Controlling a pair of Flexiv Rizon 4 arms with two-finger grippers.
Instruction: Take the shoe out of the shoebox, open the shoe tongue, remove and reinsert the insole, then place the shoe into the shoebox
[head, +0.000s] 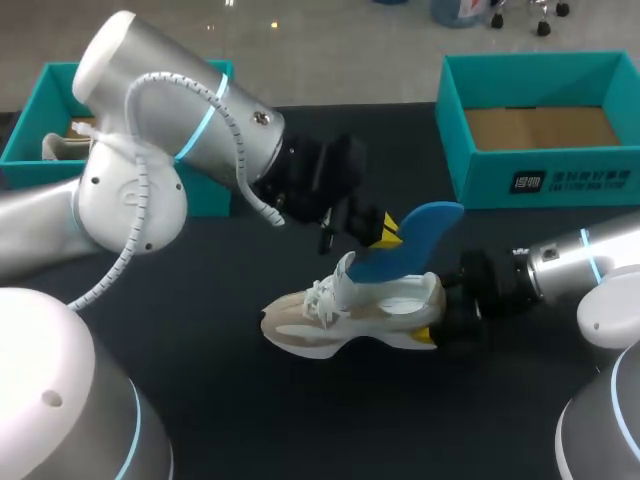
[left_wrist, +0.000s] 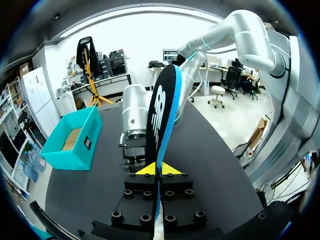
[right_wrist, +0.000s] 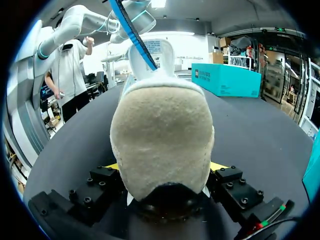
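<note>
A cream and white shoe (head: 350, 315) lies on its sole on the black table, toe to the left. My right gripper (head: 437, 312) is shut on the shoe's heel (right_wrist: 161, 135), its fingers either side of it. My left gripper (head: 388, 230) hangs just above the shoe, shut on a blue insole (head: 410, 240). In the left wrist view the insole (left_wrist: 162, 112) stands up on edge between the yellow fingertips (left_wrist: 144, 169). The insole's lower end slants down to the shoe opening. The insole (right_wrist: 134, 34) also shows above the shoe in the right wrist view.
A teal shoebox (head: 540, 125) stands open at the back right, with brown cardboard inside. Another teal box (head: 40, 140) at the back left holds a second shoe, partly hidden by my left arm. My right arm's wrist (left_wrist: 136, 115) is to the right of the left gripper.
</note>
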